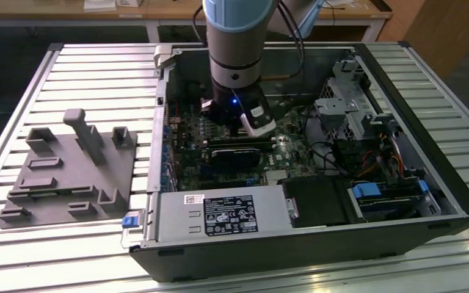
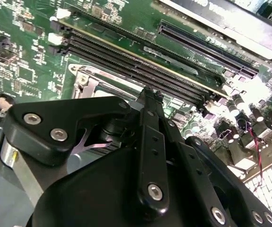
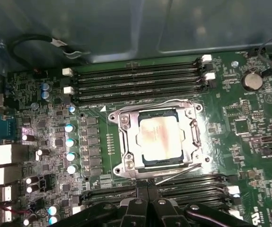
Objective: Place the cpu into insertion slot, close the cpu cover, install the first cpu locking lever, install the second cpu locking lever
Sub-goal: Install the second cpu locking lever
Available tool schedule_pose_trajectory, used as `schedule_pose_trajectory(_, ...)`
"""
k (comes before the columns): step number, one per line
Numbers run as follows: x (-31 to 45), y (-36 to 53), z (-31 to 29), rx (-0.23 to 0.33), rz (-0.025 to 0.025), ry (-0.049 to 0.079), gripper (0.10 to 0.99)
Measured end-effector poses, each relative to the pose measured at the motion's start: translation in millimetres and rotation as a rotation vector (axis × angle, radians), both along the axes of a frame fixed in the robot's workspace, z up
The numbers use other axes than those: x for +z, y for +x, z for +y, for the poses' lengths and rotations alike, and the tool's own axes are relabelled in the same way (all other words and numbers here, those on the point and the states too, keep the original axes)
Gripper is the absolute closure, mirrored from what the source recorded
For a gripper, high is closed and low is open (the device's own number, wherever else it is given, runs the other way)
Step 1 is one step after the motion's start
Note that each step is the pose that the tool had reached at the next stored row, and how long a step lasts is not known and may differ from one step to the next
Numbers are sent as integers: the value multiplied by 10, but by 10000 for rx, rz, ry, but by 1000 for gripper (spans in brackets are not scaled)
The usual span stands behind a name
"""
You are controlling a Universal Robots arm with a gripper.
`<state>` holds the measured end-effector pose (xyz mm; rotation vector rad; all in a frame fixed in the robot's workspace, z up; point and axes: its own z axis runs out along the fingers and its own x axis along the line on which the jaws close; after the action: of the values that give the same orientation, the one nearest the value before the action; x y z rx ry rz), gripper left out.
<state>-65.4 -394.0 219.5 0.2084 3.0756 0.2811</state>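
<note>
**Chip seated in its socket, cover down over it**

In the first wrist view, the cpu [image 3: 160, 138] is seen lying flat inside the insertion slot [image 3: 155, 173], its pale metal face turned upward. The cpu cover [image 3: 124, 142] is laid down around it, so that the chip shows through the square cut-out. A thin wire lever [image 3: 176, 173] is seen along one edge of the socket, slightly lifted at its free end; whether it is latched cannot be told. Long black memory slots [image 3: 136, 80] run beside the socket on the green motherboard [image 3: 240, 132].

The gripper [image 3: 147, 195] is held just beside the socket, over the memory slots at its edge, and its two black fingers are seen pressed together with nothing between them. In the second wrist view, the gripper [image 2: 151, 94] is pointed at the socket's rim.

In the exterior view, the arm [image 1: 234, 55] is reached down into the open computer case [image 1: 316, 244], which rests on a slatted table [image 1: 80, 79] next to a grey fixture [image 1: 63, 177].
</note>
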Motion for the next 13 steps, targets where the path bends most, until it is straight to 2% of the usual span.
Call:
schedule_pose_trajectory(6, -44, -56, -17, 0, 1, 117, 980)
schedule_pose_trajectory(13, -104, -94, -36, -1, 1, 373, 980)
